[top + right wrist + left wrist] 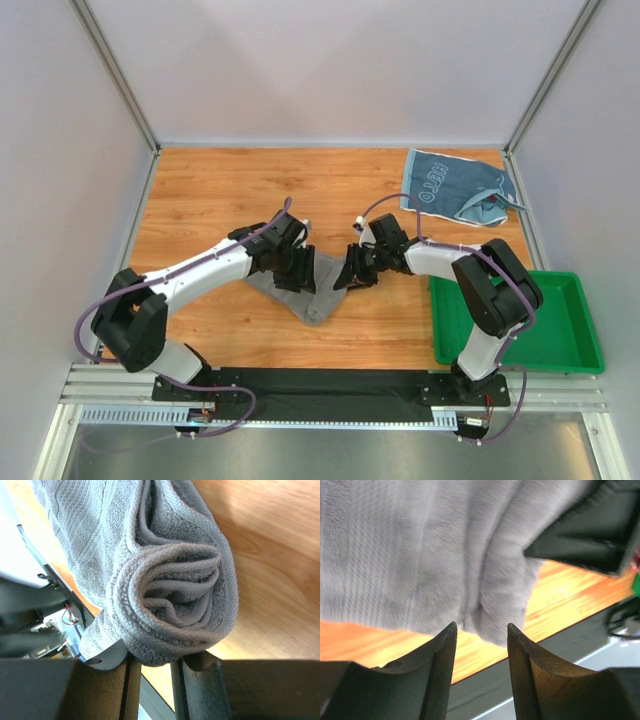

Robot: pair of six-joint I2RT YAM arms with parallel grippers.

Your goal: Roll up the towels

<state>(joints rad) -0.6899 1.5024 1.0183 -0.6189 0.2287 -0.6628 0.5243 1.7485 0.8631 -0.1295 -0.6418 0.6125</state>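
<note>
grey towel (318, 292): mid-table, crumpled between the two claws, its right end wound into a loose roll
right gripper (152, 662): fingers narrow, pinching the lower edge of that roll; the coil bulges just above the tips
left gripper (480, 630): jaws apart, gripping nothing; the towel's folded edge hangs right at the tips, bare wood below it
blue towel (455, 185): lying at the far right corner of the table (220, 190), well apart from both claws
green tray (590, 340): near right, beside the right arm's base
</note>
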